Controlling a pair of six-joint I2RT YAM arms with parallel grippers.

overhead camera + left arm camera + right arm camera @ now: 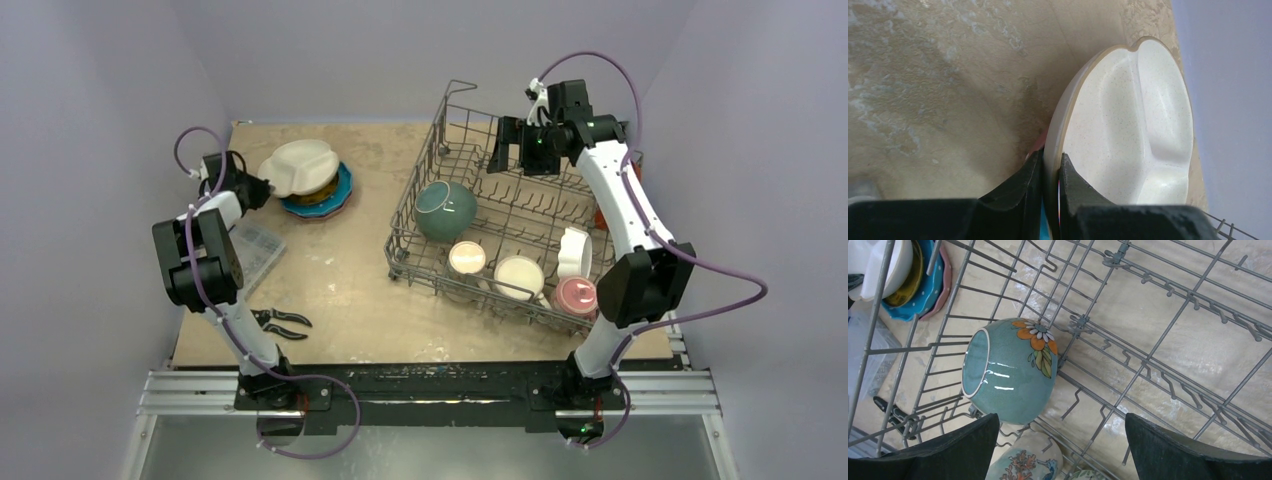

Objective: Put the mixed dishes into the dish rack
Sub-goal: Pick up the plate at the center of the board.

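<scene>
A white divided plate (298, 165) (1128, 130) tops a stack of coloured plates (322, 197) (923, 285) at the table's back left. My left gripper (262, 188) (1050, 165) is shut on its near rim, one finger under and one over. The grey wire dish rack (415, 190) (1158, 340) fills the right half of the table. In it a teal round bowl (446, 211) (1008, 372) lies on its side, with mugs (518, 277) along the front. My right gripper (515, 150) (1062, 422) hangs open above the rack's back, holding nothing.
Black-handled pliers (280, 322) lie near the front left edge. A clear plastic box (255, 250) sits by the left arm. A seahorse-patterned mug (1028, 460) stands just below the teal bowl. The rack's tall back-left corner (455, 90) rises beside the right gripper.
</scene>
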